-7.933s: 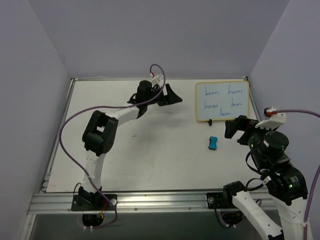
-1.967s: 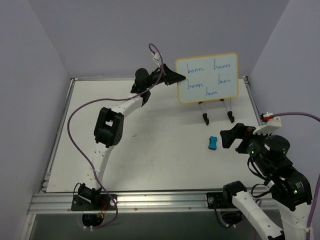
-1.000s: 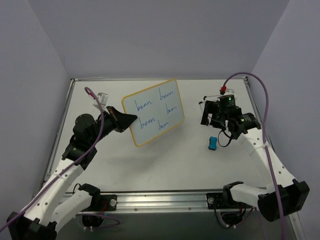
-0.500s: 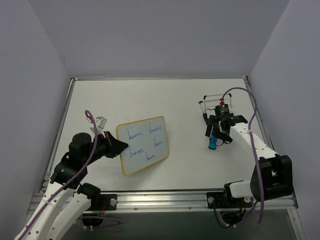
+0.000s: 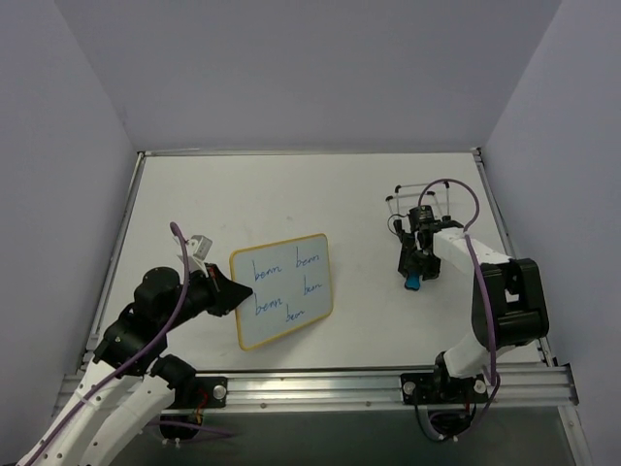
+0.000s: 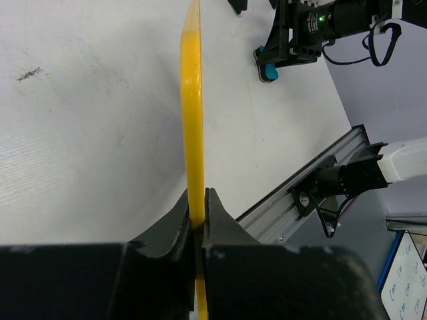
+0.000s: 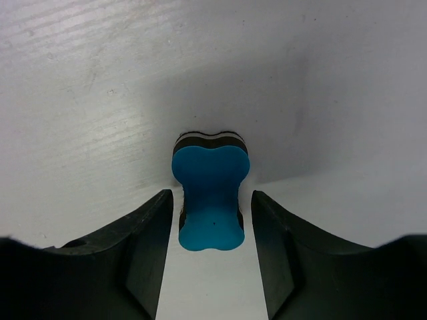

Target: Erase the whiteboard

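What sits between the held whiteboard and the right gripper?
Only bare tabletop, seen from the top external view. The whiteboard is at near left; the right gripper straddles the blue eraser.

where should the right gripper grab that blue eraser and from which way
Grip its pinched waist, coming straight down from above. The blue eraser lies flat on the table, blue face up, and its long sides narrow in the middle, so the fingers seat there. The right gripper straddles it that way, a gap each side.
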{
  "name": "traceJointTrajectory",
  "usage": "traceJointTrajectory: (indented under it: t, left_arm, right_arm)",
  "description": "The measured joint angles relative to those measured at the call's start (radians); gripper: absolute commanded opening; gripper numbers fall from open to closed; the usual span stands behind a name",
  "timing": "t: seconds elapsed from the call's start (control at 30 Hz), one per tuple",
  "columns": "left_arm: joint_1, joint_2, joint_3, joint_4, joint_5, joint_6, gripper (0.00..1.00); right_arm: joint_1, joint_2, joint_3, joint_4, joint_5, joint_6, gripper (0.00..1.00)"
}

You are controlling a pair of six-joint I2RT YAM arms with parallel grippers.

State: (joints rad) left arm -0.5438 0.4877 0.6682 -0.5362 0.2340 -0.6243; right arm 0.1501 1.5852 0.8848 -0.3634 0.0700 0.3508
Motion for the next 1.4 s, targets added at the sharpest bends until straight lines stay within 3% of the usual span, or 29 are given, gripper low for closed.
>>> traceJointTrajectory:
  t: [0.2, 0.5, 0.77, 1.0, 1.13, 1.27, 1.4]
  left_arm:
    - [-0.012, -0.005, 0.0, -0.007, -0.019, 0.0, 0.02]
    - [-0.012, -0.014, 0.0, -0.014, -0.022, 0.0, 0.02]
    - [-0.012, -0.003, 0.0, -0.014, -0.026, 0.0, 0.02]
    - [-0.012, 0.024, 0.0, 0.0, -0.029, 0.0, 0.02]
    - [-0.013, 0.038, 0.0, 0.014, -0.029, 0.0, 0.02]
    - [-0.014, 0.04, 0.0, 0.016, -0.029, 0.0, 0.02]
    - [-0.014, 0.039, 0.0, 0.016, -0.029, 0.0, 0.02]
  right_arm:
    - [0.0, 0.004, 0.0, 0.011, -0.006, -0.015, 0.4]
    - [0.0, 0.013, 0.0, 0.016, -0.006, -0.024, 0.22]
    - [0.056, -0.1, 0.001, 0.005, 0.0, -0.021, 0.18]
    - [0.245, -0.378, -0.008, 0.056, -0.003, 0.029, 0.15]
    - [0.456, -0.491, -0.05, 0.189, -0.028, 0.114, 0.15]
    - [0.721, -0.512, -0.061, 0.389, 0.008, 0.197, 0.13]
    - [0.879, -0.426, -0.036, 0.558, 0.074, 0.228, 0.13]
